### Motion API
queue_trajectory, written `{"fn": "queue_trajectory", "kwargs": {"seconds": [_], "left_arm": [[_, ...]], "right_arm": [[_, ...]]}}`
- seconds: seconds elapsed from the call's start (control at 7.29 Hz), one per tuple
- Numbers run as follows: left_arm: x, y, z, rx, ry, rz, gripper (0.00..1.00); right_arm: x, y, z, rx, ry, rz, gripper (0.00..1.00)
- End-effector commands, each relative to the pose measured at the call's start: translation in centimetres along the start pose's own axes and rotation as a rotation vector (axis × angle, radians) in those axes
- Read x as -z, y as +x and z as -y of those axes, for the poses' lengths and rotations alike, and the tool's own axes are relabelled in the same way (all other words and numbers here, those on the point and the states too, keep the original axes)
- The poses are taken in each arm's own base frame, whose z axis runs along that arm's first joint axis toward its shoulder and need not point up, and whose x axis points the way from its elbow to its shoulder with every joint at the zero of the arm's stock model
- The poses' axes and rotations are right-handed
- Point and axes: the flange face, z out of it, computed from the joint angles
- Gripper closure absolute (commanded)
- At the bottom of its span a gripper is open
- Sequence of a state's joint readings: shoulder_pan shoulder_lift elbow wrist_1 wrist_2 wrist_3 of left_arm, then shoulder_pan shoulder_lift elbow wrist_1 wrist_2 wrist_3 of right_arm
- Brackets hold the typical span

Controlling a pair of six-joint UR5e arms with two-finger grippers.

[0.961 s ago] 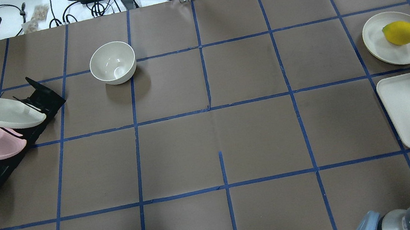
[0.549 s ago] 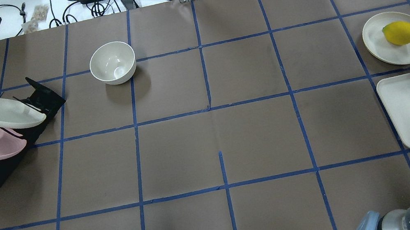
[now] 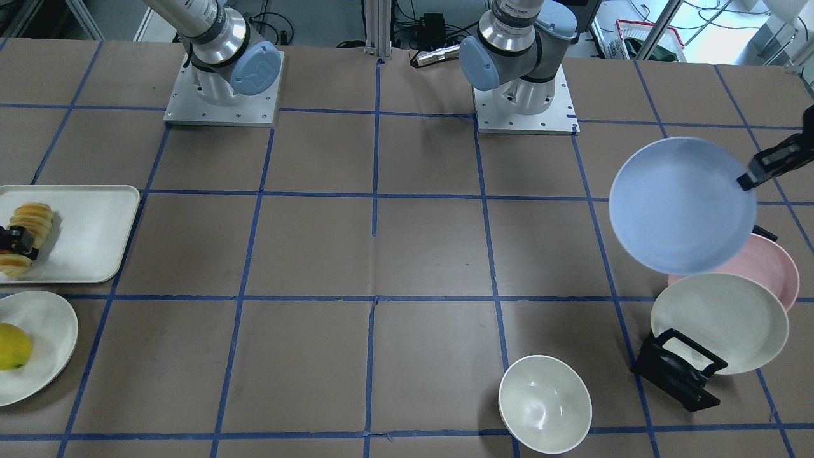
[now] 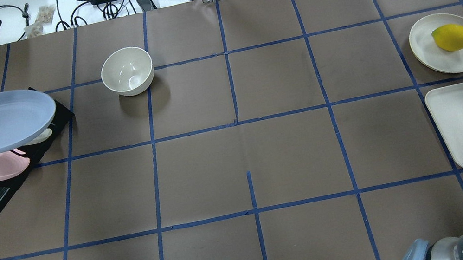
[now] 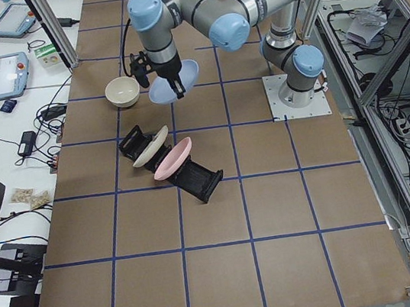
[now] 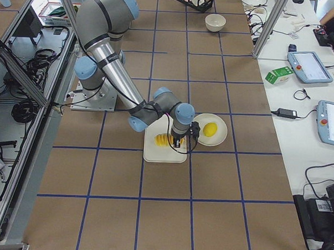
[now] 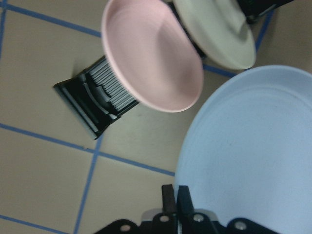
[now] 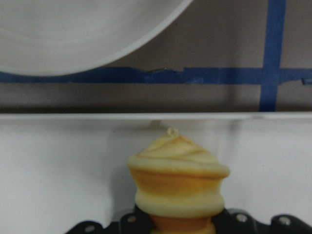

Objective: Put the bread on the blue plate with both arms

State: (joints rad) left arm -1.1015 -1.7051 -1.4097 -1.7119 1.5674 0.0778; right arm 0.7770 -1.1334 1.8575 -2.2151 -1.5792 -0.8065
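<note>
Blue plate is in the air at the right of the front view, above the pink plate and the cream plate, which lean in the black rack. Left gripper: jaws nearly together, pinching the plate's rim. The plate hangs tilted from that one edge.

Bread is at the far left of the front view, within the outline of the cream tray. Right gripper: jaws clamped across the loaf's width, with bread showing on both sides of them. Can't tell if it is off the tray yet.

Handling, as a judgement:
- The bread looks soft and light. The right wrist view shows it narrowing where the jaws squeeze, so it likely deforms, and the ends may droop. Best hold is across the short width near the middle, with modest force.
- The plate looks stiff, matte and light. An edge-only pinch probably lets it pivot or slip, so it wants levelling or setting on the table before the loaf goes on.
</note>
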Motion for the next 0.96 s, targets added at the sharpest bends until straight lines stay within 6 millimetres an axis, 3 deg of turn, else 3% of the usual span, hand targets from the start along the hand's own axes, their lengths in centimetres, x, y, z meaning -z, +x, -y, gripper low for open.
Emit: {"fn": "queue_trajectory", "kwargs": {"seconds": [0.0, 0.14, 0.41, 0.55, 0.69, 0.82], "left_arm": [[-2.2, 10.1, -0.1, 0.068, 0.055, -0.063, 1.00], [-4.9, 12.8, -0.2, 0.081, 0.065, -0.088, 1.00], [-11.6, 21.1, -2.0, 0.056, 0.153, -0.212, 1.00], [-15.4, 24.1, -3.4, 0.036, 0.182, -0.229, 1.00], [-18.2, 26.5, -4.8, 0.013, 0.195, -0.239, 1.00], [-20.5, 29.2, -6.7, -0.003, 0.182, -0.239, 1.00]], "right_arm": [[1.1, -0.2, 0.9, -0.008, 0.006, -0.024, 0.60], [1.4, -0.4, 1.0, -0.006, 0.010, -0.029, 0.61], [4.0, -0.1, 1.4, -0.004, 0.059, -0.054, 0.63], [4.7, 0.1, 1.7, 0.001, 0.067, -0.059, 0.64], [5.4, -0.8, 1.7, 0.007, 0.062, -0.034, 0.66], [7.8, -3.3, 2.0, 0.019, 0.081, -0.013, 0.66]]}}
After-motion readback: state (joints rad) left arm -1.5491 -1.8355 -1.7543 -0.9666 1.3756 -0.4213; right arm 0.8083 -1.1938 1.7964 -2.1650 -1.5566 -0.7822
